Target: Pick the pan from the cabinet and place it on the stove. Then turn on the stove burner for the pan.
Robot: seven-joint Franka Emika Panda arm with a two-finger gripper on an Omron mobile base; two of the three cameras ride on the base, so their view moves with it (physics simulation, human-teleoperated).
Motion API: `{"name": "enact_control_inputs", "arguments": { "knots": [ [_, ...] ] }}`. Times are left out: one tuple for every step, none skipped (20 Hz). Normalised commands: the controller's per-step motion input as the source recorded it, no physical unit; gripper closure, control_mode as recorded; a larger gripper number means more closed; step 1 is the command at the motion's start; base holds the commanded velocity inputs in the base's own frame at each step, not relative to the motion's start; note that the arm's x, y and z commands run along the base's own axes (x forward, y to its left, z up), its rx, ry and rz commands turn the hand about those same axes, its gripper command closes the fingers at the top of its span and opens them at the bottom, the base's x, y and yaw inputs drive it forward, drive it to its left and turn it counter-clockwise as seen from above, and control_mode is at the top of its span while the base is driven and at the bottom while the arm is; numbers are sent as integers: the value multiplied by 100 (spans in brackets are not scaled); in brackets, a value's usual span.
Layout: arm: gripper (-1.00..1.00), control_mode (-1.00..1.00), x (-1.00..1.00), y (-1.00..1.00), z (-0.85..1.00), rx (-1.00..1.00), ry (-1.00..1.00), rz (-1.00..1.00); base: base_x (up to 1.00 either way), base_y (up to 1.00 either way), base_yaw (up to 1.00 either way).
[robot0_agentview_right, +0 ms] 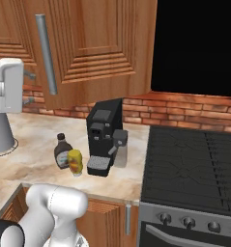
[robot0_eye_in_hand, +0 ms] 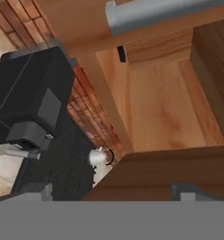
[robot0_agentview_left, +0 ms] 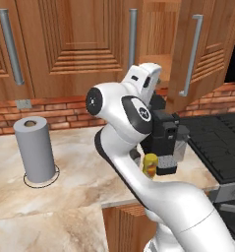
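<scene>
Gripper [robot0_eye_in_hand: 111, 199] wide open and empty (tips barely visible), before the open cabinet [robot0_eye_in_hand: 155, 108] shelf

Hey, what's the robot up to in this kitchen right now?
The white arm is raised in front of the wall cabinet, whose door stands open. Its hand camera looks into the cabinet's light wood shelf. The jaws are open and hold nothing. The stove beside the coffee machine has no pan on it yet.
</scene>
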Motion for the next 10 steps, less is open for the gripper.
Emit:
{"name": "enact_control_inputs", "arguments": {
  "knots": [
    [-100, -100, 0, -25, -9, -7, 12, 0, 0, 0, 0],
    [-100, -100, 0, -28, -7, -6, 12, 0, 0, 0, 0],
    [-100, -100, 0, -30, -7, -5, 13, 0, 0, 0, 0],
    [-100, -100, 0, -32, -8, -5, 13, 0, 0, 0, 0],
    [-100, -100, 0, -33, -7, -4, 14, 0, 0, 0, 0],
    [-100, -100, 0, -33, -7, -4, 14, 0, 0, 0, 0],
    [-100, -100, 0, -33, -7, -4, 15, 0, 0, 0, 0],
    [-100, -100, 0, -31, -8, -4, 16, 0, 0, 0, 0],
    [-100, -100, 0, -32, -6, -4, 15, 0, 0, 0, 0],
    [-100, -100, 0, -33, -5, -3, 15, 0, 0, 0, 0]
  ]
}}
